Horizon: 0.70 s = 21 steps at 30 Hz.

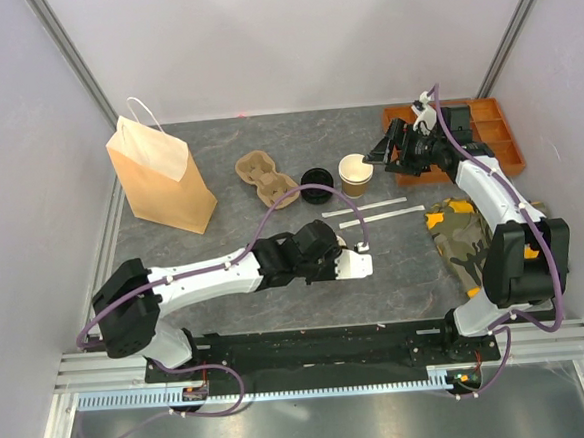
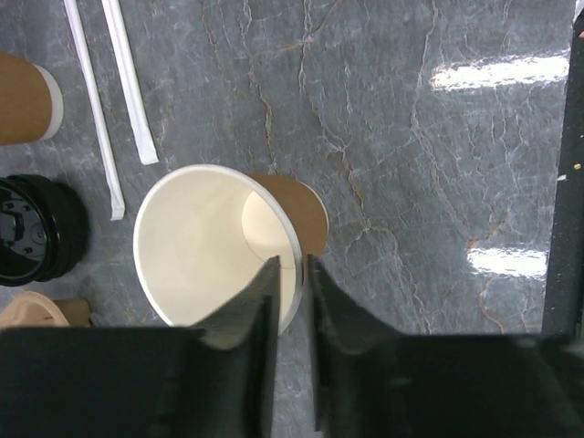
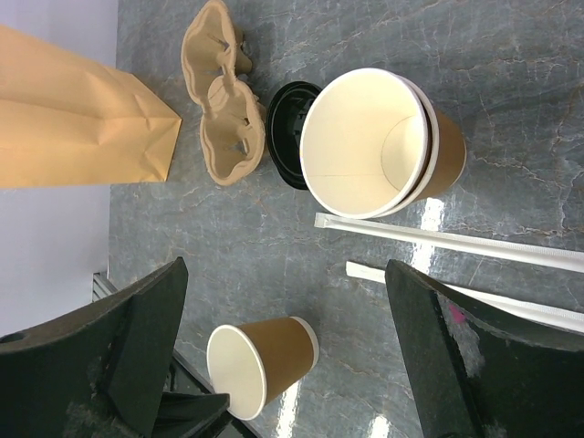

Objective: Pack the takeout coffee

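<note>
- Single cup near the table's centre: tan kraft paper outside, smooth white inside, round rolled rim. Cannot tell if it stands square or leans.
- Left gripper straddles that rim, one dark finger inside the wall and one outside. Jaws are a narrow slit apart; cannot tell whether they pinch the paper.
- Nested pair of cups stands upright farther back, same tan-and-white make.
- Black lid sits just left of the pair: round, ribbed, shiny plastic.
- Right gripper hangs just right of the pair, jaws spread wide, gripping nothing.
- Two paper-wrapped straws, thin and white, lie flat between the pair and the single cup.
- Pulp carrier lies left of the lid: rough, brown, moulded in lobes.
- Paper bag stands at far left, creased tan paper with white handles.
- Camouflage cloth lies crumpled at the right.
- Orange tray, with compartments, sits in the far right corner.
- Tabletop: dark grey stone-look with pale veins, glossy, with light glare on it.
- Pale matte walls stand on three sides, with metal posts in the far corners.
</note>
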Available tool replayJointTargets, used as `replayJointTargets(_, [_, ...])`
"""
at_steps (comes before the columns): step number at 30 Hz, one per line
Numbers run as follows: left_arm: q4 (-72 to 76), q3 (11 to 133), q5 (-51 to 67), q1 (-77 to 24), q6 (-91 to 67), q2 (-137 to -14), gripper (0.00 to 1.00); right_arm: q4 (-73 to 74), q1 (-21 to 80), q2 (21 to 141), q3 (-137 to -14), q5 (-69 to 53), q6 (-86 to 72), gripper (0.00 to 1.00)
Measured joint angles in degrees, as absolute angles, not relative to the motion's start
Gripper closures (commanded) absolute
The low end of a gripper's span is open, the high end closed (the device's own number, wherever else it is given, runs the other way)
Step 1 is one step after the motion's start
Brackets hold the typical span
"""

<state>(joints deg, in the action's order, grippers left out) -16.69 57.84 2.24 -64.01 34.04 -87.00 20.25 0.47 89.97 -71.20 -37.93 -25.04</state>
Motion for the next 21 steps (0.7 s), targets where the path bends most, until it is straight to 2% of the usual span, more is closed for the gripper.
replayJointTargets(3, [-18.6, 59.1, 2.9, -63.2, 33.3, -87.0, 0.48, 20.3, 0.5, 90.0, -71.2, -38.0, -25.0, 0.02])
replayJointTargets(4, [-20.0, 60.4, 3.4, -62.7, 32.7, -87.0, 0.38, 20.3, 0.5, 90.0, -71.2, -38.0, -25.0, 0.02])
replayJointTargets(6, [-24.3, 65.1, 6.8, -60.8, 31.3, -86.9, 0.32, 20.3, 0.5, 90.0, -71.3, -38.0, -25.0, 0.02])
replayJointTargets(10, [-29.1, 74.1, 13.7, -56.0, 29.1, -85.7, 0.28, 20.4, 0.5, 90.0, -72.0, -38.0, -25.0, 0.02])
replayJointTargets(14, [-33.7, 84.0, 22.3, -47.7, 24.1, -85.2, 0.32, 20.4, 0.5, 90.0, -72.7, -37.9, -24.5, 0.02])
replayJointTargets(21, [-36.8, 108.4, 27.8, -30.5, 14.5, -102.7, 0.46, 20.5, 0.5, 89.9, -72.7, -37.2, -23.5, 0.02])
